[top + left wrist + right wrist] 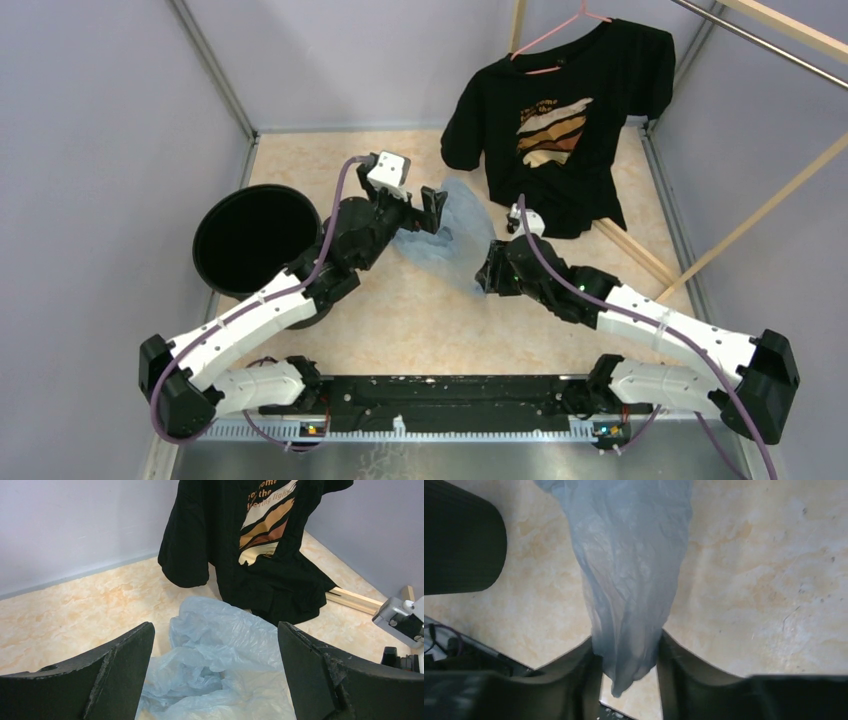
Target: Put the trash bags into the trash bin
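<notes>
The pale-blue trash bag (452, 235) lies crumpled on the table between the arms, in front of the black T-shirt. My left gripper (425, 212) is open high above its left part. In the left wrist view the bag (220, 665) fills the wide gap between that gripper's (215, 627) jaws, untouched. My right gripper (490, 270) is closing on the bag's near right end. In the right wrist view the bunched film (629, 580) runs down between that gripper's (626, 655) fingers. The round black trash bin (255, 240) stands at the left and shows ribbed in the right wrist view (459, 540).
A black printed T-shirt (560, 110) hangs on a pink hanger at the back right, its hem on the table; it also shows in the left wrist view (250, 545). Wooden rack bars (640, 255) lie beside it. Grey walls enclose the table.
</notes>
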`<state>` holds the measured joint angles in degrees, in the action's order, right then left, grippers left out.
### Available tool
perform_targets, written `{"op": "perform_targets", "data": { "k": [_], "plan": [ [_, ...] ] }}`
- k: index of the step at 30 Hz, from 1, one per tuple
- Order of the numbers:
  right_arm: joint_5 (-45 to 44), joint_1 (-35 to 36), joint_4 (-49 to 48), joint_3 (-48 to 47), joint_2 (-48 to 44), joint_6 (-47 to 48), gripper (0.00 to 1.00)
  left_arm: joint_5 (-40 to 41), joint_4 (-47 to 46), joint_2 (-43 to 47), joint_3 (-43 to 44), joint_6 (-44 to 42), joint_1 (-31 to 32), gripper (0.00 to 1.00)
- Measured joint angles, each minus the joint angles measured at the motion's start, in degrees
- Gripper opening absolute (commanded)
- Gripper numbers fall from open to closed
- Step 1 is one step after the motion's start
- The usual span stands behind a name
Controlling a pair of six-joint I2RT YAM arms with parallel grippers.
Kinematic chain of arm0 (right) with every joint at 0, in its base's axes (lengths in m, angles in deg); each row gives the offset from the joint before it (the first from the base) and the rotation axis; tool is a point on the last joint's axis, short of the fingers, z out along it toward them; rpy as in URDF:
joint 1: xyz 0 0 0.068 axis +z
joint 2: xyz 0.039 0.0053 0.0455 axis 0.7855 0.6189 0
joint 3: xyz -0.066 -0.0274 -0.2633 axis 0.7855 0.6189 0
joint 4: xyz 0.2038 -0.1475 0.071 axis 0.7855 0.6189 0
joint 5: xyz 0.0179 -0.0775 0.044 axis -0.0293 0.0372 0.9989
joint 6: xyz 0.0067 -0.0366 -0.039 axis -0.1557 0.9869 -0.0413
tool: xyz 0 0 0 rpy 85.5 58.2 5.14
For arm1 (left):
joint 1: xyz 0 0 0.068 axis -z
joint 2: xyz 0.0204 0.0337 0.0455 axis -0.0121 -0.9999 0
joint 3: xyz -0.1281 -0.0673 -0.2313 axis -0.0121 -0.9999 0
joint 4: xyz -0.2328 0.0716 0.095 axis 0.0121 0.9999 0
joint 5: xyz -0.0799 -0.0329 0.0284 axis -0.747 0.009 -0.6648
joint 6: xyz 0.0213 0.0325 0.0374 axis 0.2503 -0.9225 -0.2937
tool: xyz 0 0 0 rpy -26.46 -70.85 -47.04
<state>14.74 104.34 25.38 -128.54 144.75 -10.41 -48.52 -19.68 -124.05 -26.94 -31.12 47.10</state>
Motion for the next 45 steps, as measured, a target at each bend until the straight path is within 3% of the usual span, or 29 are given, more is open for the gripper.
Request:
{"op": "perform_targets", "data": {
  "k": [2,6,7,10,15,18,24,32,38,40,45],
  "plan": [
    [-1.7,0.0,-1.7,0.8,0.0,-0.6,0.28,0.0,0.0,-0.4,0.0,0.0,0.0,0.99],
    [-3.4,0.0,-4.1,3.9,0.0,-0.9,0.02,0.0,0.5,-0.8,0.0,0.0,0.0,0.99],
    [-3.9,-0.3,-4.3,4.6,0.0,-0.7,0.0,0.0,0.5,-0.8,0.0,0.0,0.0,0.99],
    [-5.2,-3.6,-4.3,6.4,-0.1,0.5,0.0,-0.5,0.5,-1.5,0.1,-0.1,0.0,0.99],
    [-1.3,-22.7,-3.8,9.2,-2.6,5.9,0.0,-0.4,5.4,-10.1,6.4,1.5,0.0,0.99],
    [-0.1,-28.1,-2.3,9.2,-4.3,9.4,0.0,-0.6,9.6,-18.1,11.7,3.8,0.0,0.99],
    [3.8,-31.9,-0.8,9.2,-4.8,13.9,0.0,-4.4,17.5,-26.3,13.6,8.5,-0.7,0.99],
    [8.3,-35.9,-0.6,9.2,-4.9,15.3,0.0,-7.5,19.5,-23.7,12.9,14.7,-1.7,0.98],
    [11.1,-35.9,-0.9,9.2,-5.9,15.9,0.0,-16.8,19.2,-18.3,4.7,19.6,-12.7,0.93],
    [11.8,-35.9,-1.0,9.2,-5.9,16.1,0.0,-17.8,19.4,-19.0,3.5,20.1,-15.5,0.86],
    [13.0,-35.9,-2.0,9.3,-6.0,16.2,0.0,-20.2,19.9,-22.4,2.7,21.0,-15.8,0.82]
  ]
}}
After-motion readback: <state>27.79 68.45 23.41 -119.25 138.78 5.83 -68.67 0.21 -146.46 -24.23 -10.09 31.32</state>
